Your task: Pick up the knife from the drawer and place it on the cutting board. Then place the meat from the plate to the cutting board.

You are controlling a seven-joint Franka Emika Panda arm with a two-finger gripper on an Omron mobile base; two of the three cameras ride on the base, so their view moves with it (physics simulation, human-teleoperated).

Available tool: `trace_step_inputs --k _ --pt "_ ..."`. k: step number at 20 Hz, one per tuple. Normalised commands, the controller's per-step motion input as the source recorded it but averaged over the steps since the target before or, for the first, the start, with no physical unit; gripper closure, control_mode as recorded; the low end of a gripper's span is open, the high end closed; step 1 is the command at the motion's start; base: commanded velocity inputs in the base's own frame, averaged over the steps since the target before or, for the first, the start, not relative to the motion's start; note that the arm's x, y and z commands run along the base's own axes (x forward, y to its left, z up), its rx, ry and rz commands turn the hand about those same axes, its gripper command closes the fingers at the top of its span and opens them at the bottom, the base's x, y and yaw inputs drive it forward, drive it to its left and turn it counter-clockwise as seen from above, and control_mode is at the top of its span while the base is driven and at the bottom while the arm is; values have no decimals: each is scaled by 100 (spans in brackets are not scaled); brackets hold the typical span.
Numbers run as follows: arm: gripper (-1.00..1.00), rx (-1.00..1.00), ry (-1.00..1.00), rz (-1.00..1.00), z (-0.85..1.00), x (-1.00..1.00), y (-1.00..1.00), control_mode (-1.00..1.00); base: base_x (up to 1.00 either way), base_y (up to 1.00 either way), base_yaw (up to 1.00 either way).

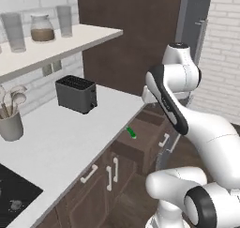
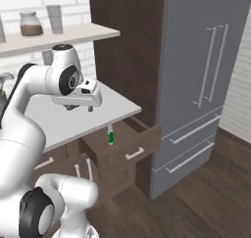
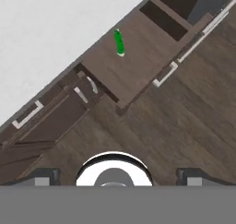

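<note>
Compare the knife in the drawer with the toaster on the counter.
The knife is small, slim and green-handled; the toaster is a far bigger, boxy dark grey block. The knife lies flat inside the open drawer, below the counter; the toaster stands upright on top of it. The gripper touches neither.

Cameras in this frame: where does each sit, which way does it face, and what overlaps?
Left base view: behind-left of the arm, facing the white counter and black toaster; white arm at right.
Right base view: behind-right, facing the grey fridge; arm at left.
Hand view: on the hand, looking down at the open brown wooden drawer.
All three share the green-handled knife in the drawer.
</note>
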Motion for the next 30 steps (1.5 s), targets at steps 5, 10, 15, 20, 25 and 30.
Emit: trace_step_inputs --k 5,10,15,20,25,30 --pt "-100 0 0 0 0 0 0 100 49 59 -40" --pt "-100 0 0 0 0 0 0 100 24 21 -25" --pt "-100 0 29 -21 -85 4 -24 -100 0 0 0" --pt "-100 -2 36 -18 -100 60 -51 -100 0 0 0" --pt "-100 -1 32 -12 -100 60 -52 -100 0 0 0" --pt "-100 -4 21 -11 -100 61 -18 -100 0 0 0"
